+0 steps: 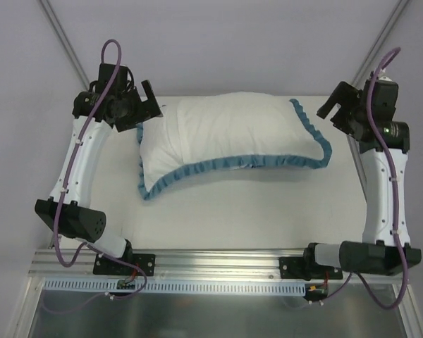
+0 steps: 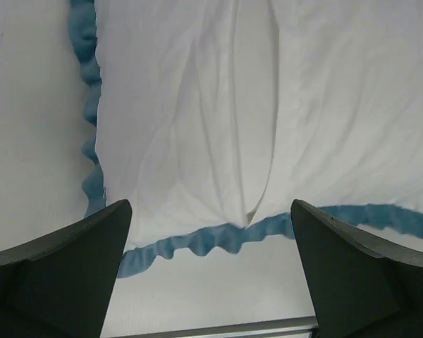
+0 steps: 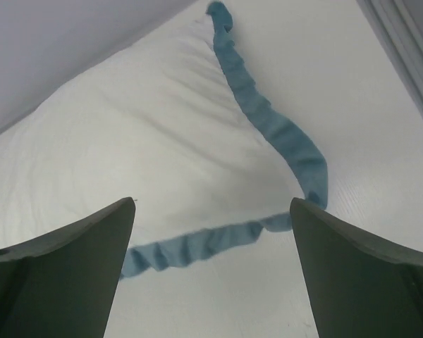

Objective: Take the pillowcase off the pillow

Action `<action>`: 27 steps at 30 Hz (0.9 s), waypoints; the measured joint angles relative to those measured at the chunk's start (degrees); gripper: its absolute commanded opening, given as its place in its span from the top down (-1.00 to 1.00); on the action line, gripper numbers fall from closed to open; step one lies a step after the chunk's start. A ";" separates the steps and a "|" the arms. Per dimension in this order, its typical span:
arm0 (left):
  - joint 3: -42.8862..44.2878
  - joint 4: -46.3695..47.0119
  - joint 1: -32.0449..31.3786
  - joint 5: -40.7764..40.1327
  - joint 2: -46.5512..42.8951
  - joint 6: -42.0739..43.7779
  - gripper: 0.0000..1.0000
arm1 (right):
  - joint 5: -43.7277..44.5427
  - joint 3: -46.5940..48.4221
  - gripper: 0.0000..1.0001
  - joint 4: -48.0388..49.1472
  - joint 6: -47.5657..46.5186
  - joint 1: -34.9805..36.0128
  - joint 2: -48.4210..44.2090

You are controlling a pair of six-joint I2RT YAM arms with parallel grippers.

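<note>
The pillowcase point(image 1: 229, 134) lies plump across the back middle of the white table, white face up, with teal-blue ruffled edging point(image 1: 233, 163) along its near and side edges. The pillow is inside it, hidden by the fabric. My left gripper point(image 1: 149, 105) hangs open at the cover's left end, touching nothing. In the left wrist view the left gripper point(image 2: 208, 204) looks down on the white cover point(image 2: 197, 105), a fold point(image 2: 268, 141) and the ruffle point(image 2: 197, 243). My right gripper point(image 1: 330, 107) is open off the right end. The right gripper point(image 3: 211, 202) frames the cover point(image 3: 127, 141) and ruffle point(image 3: 268, 127).
A metal rail point(image 1: 218, 257) runs along the table's near edge, with both arm bases bolted to it. Slanted frame posts point(image 1: 63, 42) stand at the back corners. Bare tabletop point(image 1: 233, 211) lies between the pillowcase and the rail.
</note>
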 measured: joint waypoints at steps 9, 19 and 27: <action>-17.53 4.17 -0.04 1.09 -8.04 0.76 -0.88 | 4.00 -14.97 -0.93 5.68 -0.63 17.33 -7.65; -26.21 8.44 -1.92 2.19 -8.59 0.72 -0.86 | 10.93 -21.97 -0.93 5.90 0.87 37.20 -2.86; -25.27 14.97 -6.03 3.08 0.83 -0.68 0.50 | 12.07 -19.87 -0.93 6.23 1.53 41.70 2.71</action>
